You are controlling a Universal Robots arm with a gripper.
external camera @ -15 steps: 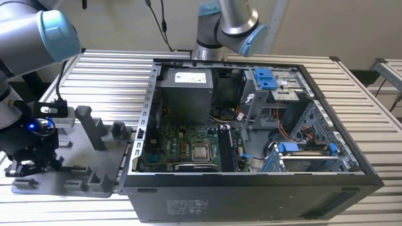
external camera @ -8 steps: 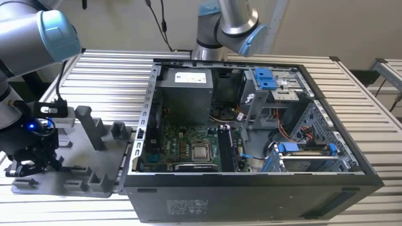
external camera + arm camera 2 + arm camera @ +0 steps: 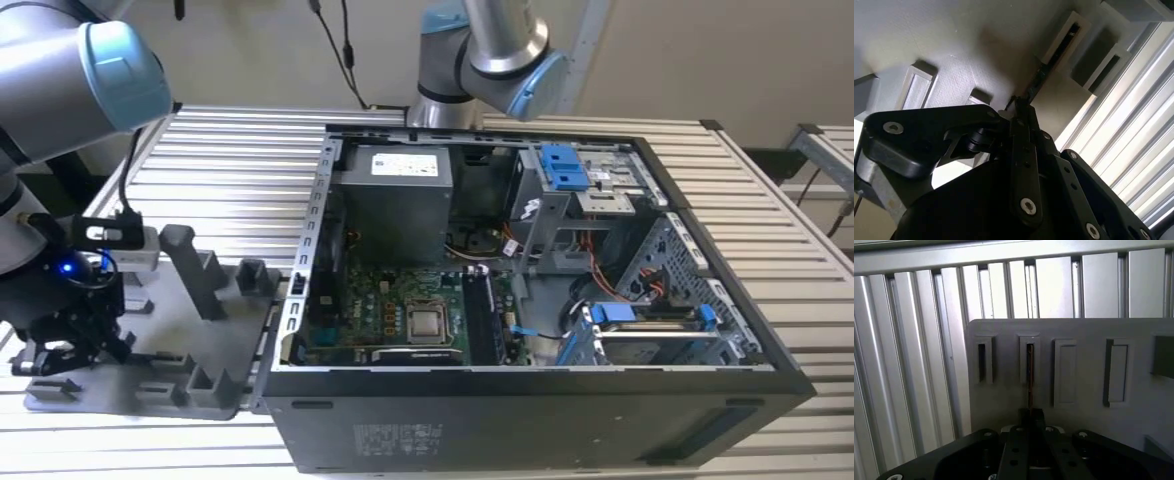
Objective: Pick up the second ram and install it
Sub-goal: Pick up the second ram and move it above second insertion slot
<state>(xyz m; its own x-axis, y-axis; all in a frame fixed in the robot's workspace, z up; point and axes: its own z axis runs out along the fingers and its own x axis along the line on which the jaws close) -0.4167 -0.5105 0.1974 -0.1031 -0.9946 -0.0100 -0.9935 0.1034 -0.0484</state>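
Gripper (image 3: 1031, 414) jaws pinched nearly together on the second ram (image 3: 1030, 377), a thin dark strip seen edge-on, standing in a rectangular slot. Matte grey plastic tray (image 3: 160, 335) lower left of exterior view. Neighbouring slots just beside; ribbed aluminium table (image 3: 914, 370) past tray edge.

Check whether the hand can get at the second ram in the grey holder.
Likely yes. In the first wrist view the hand is lined up at the near end of the second ram, standing on edge in the grey holder; nothing lies between them.
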